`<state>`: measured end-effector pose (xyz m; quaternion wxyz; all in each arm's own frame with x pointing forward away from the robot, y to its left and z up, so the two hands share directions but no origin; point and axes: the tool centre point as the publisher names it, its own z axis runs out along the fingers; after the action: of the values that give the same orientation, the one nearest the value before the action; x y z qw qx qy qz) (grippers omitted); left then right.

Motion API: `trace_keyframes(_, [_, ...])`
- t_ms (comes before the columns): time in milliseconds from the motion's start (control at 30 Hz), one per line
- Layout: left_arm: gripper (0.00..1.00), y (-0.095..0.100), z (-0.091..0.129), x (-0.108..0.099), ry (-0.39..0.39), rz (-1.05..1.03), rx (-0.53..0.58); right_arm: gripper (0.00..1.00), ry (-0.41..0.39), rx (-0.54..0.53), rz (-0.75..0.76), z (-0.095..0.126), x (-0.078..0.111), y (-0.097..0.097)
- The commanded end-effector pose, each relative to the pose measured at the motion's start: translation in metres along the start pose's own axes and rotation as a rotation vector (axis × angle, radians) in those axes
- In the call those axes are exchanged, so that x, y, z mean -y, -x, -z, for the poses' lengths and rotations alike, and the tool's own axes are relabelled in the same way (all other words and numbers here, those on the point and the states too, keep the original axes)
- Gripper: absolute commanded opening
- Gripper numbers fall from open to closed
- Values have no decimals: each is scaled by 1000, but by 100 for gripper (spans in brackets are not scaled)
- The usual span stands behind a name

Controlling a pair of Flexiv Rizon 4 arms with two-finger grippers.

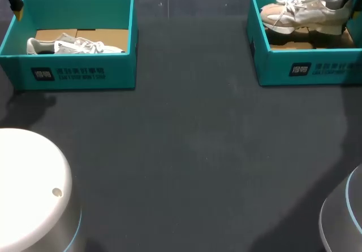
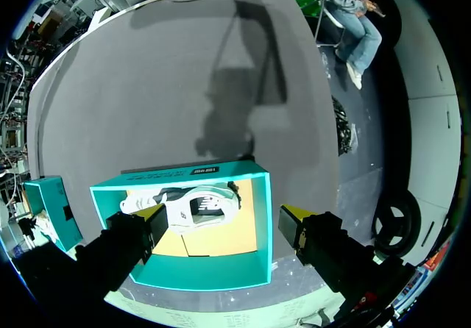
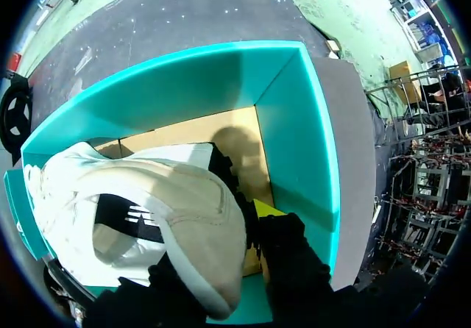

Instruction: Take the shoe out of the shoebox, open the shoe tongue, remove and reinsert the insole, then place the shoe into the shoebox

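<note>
In the right wrist view the right pincer [image 3: 221, 251] appears clamped on the heel of the right shoe [image 3: 147, 195]. One yellow tip shows beside the heel and the other finger is hidden inside it. The toe points ahead of the pincer, over the right box [image 3: 294, 122]. The shoe looks light, with a soft fabric upper and a stiffer sole, so the firm heel cup is probably the surest hold; the loose laces could snag. In the left wrist view the left pincer [image 2: 227, 221] stands wide open above the left box [image 2: 184, 278]. The left shoe [image 2: 191, 207] lies ahead of and between its fingers, untouched. In the head view the dark counter [image 1: 186, 150] stretches wide between the boxes, nearer the robot than either pincer. Its matte face should keep a sole from sliding.
</note>
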<state>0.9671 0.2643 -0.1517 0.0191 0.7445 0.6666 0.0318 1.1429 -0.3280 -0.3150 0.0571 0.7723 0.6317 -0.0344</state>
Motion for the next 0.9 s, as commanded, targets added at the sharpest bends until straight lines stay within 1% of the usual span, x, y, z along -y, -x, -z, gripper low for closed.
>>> trace_keyframes(33, [100,0,0,1,1,-1,-2,0,1,-1,-1,2,0,0])
trace_keyframes(267, [100,0,0,1,1,-1,-2,0,1,-1,-1,2,0,0])
trace_keyframes(333, [100,0,0,1,1,-1,-2,0,3,23,-36,4,-7,10])
trace_keyframes(467, [100,0,0,1,1,-1,-2,0,24,57,-56,16,-14,23])
trace_keyframes(567, [100,0,0,1,1,-1,-2,0,34,76,-51,22,-14,24])
trace_keyframes(767, [100,0,0,1,1,-1,-2,0,32,61,-26,40,-10,23])
trace_keyframes(900, [100,0,0,1,1,-1,-2,0,39,50,-20,52,-8,25])
